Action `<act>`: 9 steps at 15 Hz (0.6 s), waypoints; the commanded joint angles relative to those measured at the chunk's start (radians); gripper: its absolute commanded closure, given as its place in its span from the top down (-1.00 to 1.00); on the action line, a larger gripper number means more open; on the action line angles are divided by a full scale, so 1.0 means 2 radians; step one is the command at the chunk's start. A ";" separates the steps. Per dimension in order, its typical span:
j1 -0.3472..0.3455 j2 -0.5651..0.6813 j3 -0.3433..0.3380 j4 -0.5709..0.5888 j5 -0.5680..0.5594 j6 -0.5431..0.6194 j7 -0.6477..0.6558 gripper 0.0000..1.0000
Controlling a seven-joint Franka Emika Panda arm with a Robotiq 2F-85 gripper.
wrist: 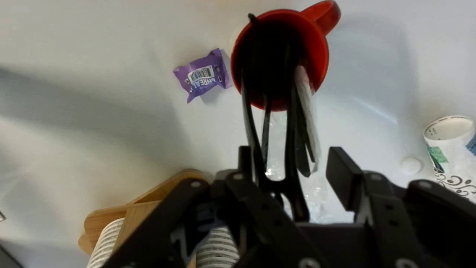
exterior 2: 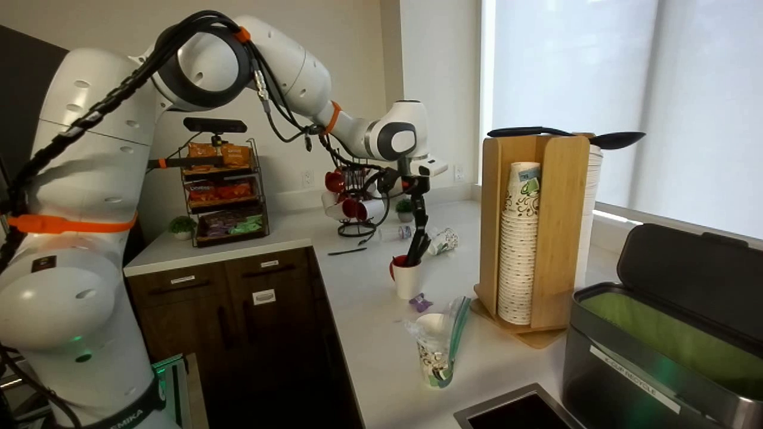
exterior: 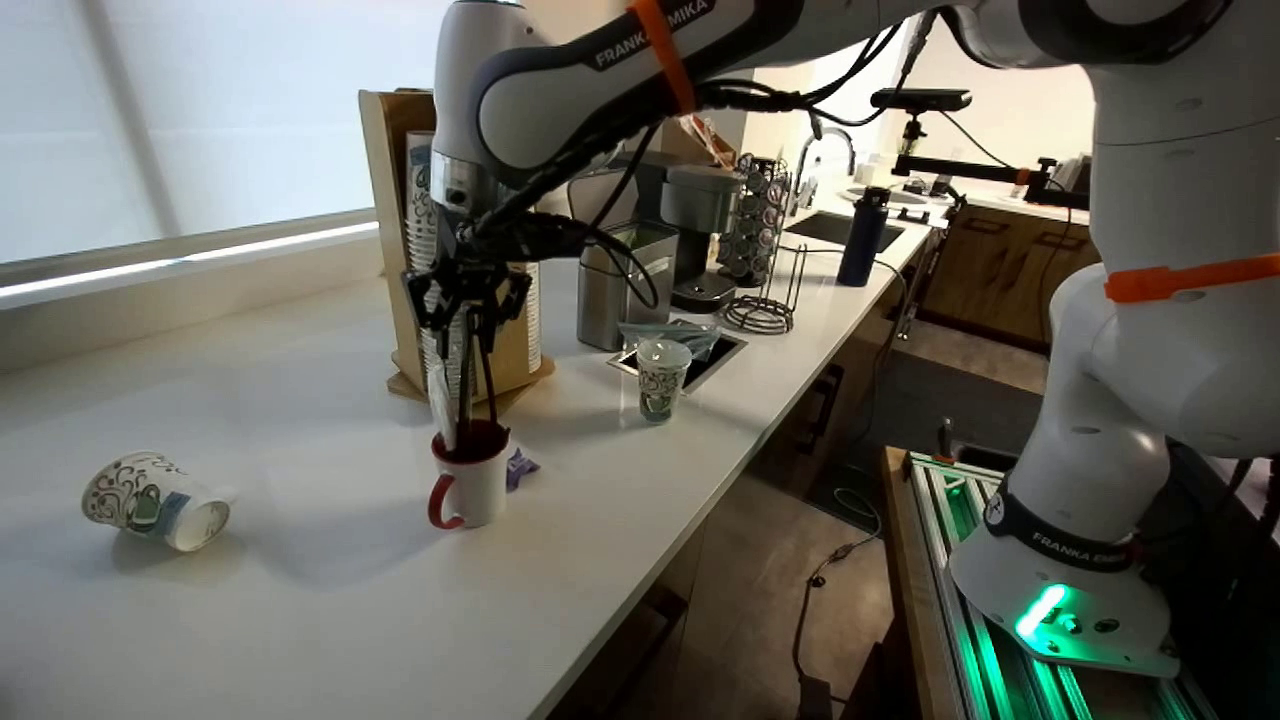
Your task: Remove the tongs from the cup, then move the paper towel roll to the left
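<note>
The black tongs (wrist: 290, 149) stand in the white mug, the cup (exterior: 485, 490), joined end up; they also show in an exterior view (exterior 2: 416, 245). The cup's red inside (wrist: 318, 56) shows in the wrist view. My gripper (wrist: 293, 169) is above the cup, pointing down, its fingers spread around the upper part of the tongs. The tongs are close to one finger; a wide gap separates them from the other. Whether they touch the near finger I cannot tell. The paper towel roll, a black wire stand (exterior: 758, 316), is farther along the counter in an exterior view.
A wrapped white utensil (wrist: 306, 100) and black cutlery share the cup. A purple candy (wrist: 203, 74) lies beside it. A patterned cup (exterior: 150, 500) lies on its side; another (exterior: 660, 385) stands upright. A wooden cup box (exterior 2: 560, 232) stands close to the gripper. A recycling bin (exterior 2: 656, 375) is nearby.
</note>
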 commanded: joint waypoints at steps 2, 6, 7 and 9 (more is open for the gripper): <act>0.011 0.006 -0.012 0.007 -0.001 -0.003 0.007 -0.68; 0.021 -0.017 -0.019 -0.004 -0.023 -0.014 0.013 -0.85; 0.026 -0.026 -0.021 -0.008 -0.034 -0.018 0.015 -0.85; 0.033 -0.044 -0.024 -0.017 -0.054 -0.016 0.020 -0.85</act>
